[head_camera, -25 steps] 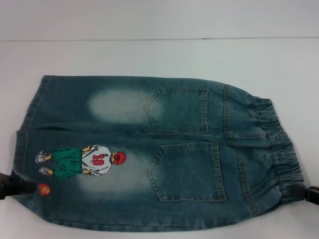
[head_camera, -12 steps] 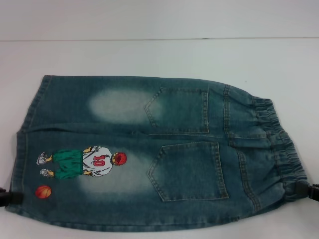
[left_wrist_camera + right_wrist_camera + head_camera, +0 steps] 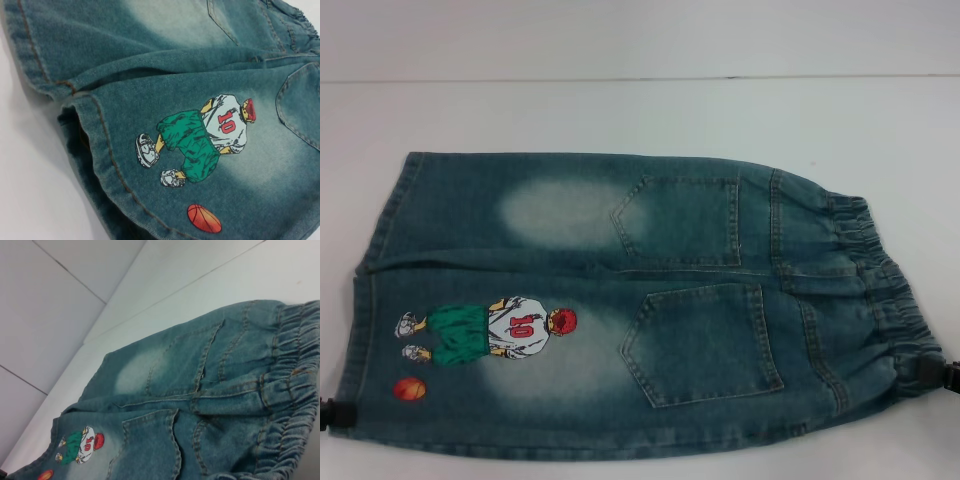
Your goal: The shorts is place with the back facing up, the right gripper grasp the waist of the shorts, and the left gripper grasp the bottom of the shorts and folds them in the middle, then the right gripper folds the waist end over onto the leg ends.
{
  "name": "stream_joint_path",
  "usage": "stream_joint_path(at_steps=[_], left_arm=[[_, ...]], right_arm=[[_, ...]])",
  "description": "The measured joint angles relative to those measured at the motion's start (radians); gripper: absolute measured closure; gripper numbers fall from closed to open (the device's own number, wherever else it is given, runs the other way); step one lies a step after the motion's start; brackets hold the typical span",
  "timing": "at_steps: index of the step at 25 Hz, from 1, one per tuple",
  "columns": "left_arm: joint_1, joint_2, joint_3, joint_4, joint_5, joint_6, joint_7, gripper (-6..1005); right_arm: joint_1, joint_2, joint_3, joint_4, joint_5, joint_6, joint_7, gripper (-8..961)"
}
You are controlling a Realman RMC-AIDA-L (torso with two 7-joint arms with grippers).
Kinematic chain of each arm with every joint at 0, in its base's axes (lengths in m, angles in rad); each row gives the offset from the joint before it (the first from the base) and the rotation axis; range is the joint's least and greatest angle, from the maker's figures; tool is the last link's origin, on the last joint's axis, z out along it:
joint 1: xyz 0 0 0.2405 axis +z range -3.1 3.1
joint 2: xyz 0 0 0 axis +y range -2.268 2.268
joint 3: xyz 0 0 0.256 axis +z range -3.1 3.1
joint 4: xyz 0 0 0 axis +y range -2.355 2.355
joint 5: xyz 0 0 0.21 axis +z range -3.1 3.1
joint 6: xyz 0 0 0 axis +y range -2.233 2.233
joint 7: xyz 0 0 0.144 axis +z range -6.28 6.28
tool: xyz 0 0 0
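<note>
The shorts are laid flat, back upward, across the white worktop, with the waist of the shorts toward the robot's right and the bottom of the shorts toward its left. The step in hand is judged to be the opening grasp, since no fold has been made. The left gripper is seen only as a dark tip at the near corner of the leg hem, and the right gripper as a dark tip at the near end of the elastic band. The fingers of both are closed, pinching the denim. The next move is judged to call for a lift of the near edge over toward the far edge.
</note>
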Motion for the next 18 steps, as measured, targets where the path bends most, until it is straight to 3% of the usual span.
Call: stream_joint_path(at_steps=[18], left_arm=[[-0.024, 0.031, -0.09, 0.024, -0.065, 0.045, 0.016, 980]], right_arm=[[0.035, -0.01, 0.001, -0.027, 0.053, -0.035, 0.002, 905]])
